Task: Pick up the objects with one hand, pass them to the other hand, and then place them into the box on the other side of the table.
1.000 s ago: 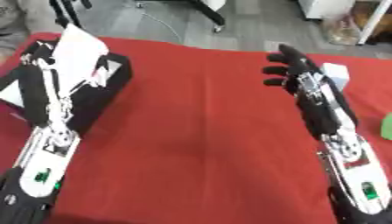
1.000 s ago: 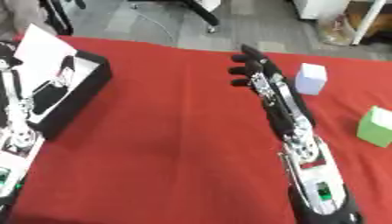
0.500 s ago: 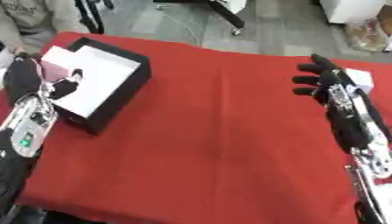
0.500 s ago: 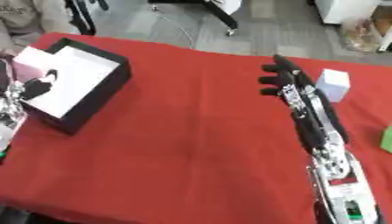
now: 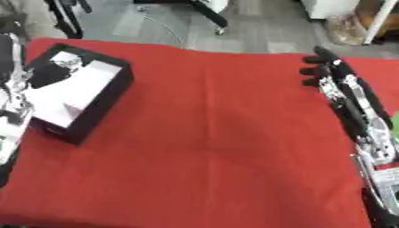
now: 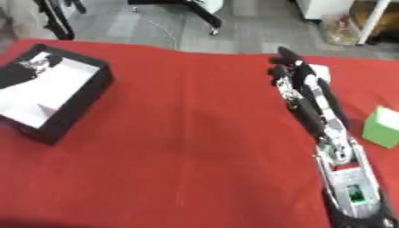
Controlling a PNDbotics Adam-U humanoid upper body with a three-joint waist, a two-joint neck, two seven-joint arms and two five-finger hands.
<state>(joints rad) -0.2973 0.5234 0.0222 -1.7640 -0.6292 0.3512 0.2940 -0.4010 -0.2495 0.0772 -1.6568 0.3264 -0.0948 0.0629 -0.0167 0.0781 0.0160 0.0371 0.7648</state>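
A black box (image 5: 101,109) with a white inside stands on the left of the red table. My left arm runs up the left edge, and my left hand (image 5: 51,69) reaches over the box's far corner; how it is held is blurred. My right hand (image 6: 285,67) is stretched out open on the right, fingers pointing away, holding nothing. A pale cube (image 6: 319,72) lies just behind that hand, partly hidden by it. A green block (image 6: 383,128) sits to the right of my right forearm.
The red cloth (image 5: 210,133) covers the table, and its far edge runs across the top of the view. Beyond it is grey floor with chair legs (image 5: 210,18) and furniture.
The whole picture has shifted, so the camera moved. My left hand has moved from above the box to its far corner. The right hand stays outstretched by the pale cube.
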